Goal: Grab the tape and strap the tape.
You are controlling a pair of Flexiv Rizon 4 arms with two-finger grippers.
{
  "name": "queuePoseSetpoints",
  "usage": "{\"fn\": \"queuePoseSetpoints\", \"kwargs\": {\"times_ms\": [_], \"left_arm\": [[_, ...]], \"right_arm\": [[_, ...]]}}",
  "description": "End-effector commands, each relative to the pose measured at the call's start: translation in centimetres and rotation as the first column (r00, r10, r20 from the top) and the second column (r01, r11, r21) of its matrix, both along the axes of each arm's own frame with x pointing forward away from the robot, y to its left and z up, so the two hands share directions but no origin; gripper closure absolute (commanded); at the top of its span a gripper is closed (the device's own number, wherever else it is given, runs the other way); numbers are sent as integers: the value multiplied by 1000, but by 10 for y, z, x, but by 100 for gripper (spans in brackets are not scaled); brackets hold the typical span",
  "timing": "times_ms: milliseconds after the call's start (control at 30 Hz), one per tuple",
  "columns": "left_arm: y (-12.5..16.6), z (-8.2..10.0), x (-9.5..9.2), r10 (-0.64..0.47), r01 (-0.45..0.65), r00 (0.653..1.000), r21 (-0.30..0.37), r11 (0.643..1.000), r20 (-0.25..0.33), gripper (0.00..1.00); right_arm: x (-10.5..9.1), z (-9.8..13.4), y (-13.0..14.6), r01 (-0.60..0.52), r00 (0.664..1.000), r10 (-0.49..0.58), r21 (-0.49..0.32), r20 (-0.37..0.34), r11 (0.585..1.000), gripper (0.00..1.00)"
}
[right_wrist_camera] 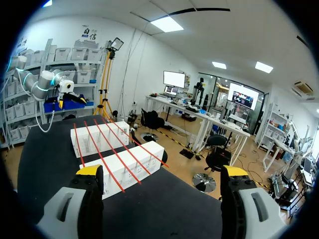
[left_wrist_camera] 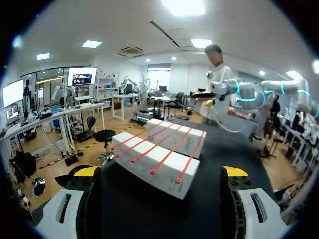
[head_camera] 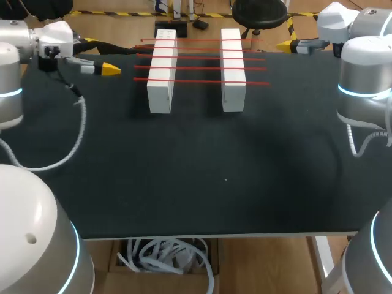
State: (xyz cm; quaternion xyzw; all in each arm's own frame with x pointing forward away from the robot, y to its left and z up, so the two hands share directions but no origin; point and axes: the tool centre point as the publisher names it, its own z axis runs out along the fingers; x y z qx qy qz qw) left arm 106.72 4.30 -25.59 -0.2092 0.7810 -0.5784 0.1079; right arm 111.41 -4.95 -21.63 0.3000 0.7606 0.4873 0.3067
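A wide table [head_camera: 202, 177] with a black top takes up most of the scene. The left arm [head_camera: 15, 67] comes in at the table's far left corner and the right arm [head_camera: 364, 79] at its far right. A pale cable [head_camera: 78, 138] loops down from the left arm over the black surface. Toward the far side of the table lie two long white blocks [head_camera: 162, 73], parallel with a gap of black between them, one nearer each arm. The left gripper [head_camera: 110, 70] hangs beside the block on its side, apart from it, with its yellow tip pointing toward the blocks. In its own wrist view the left gripper [left_wrist_camera: 160, 172] has its fingers spread wide and nothing touches either of them, with the blocks lying ahead. The right gripper [head_camera: 285, 46] sits near the far edge of the table, beside the other block and apart from it. In its wrist view the right gripper [right_wrist_camera: 161, 171] is also spread wide and grips nothing, with the blocks ahead of it. Five thin red tape strips [head_camera: 202, 67] are stretched straight across the tops of both blocks, spanning the gap. They lie side by side, evenly spaced, and their ends poke just past the blocks' outer sides. Neither gripper touches them.
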Motion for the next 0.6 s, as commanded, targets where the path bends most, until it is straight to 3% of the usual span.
{"fn": "queuePoseSetpoints", "kwargs": {"times_ms": [33,133,600], "left_arm": [[3,-6,1,-62,62,998,-32,998,1,57],[2,-8,0,-63,64,998,-37,997,10,61],[-1,-26,-10,-128,129,992,-52,990,22,59]], "right_arm": [[0,0,0,0,1000,0,0,0,1000,0],[0,0,0,0,1000,0,0,0,1000,0],[0,0,0,0,1000,0,0,0,1000,0]]}}
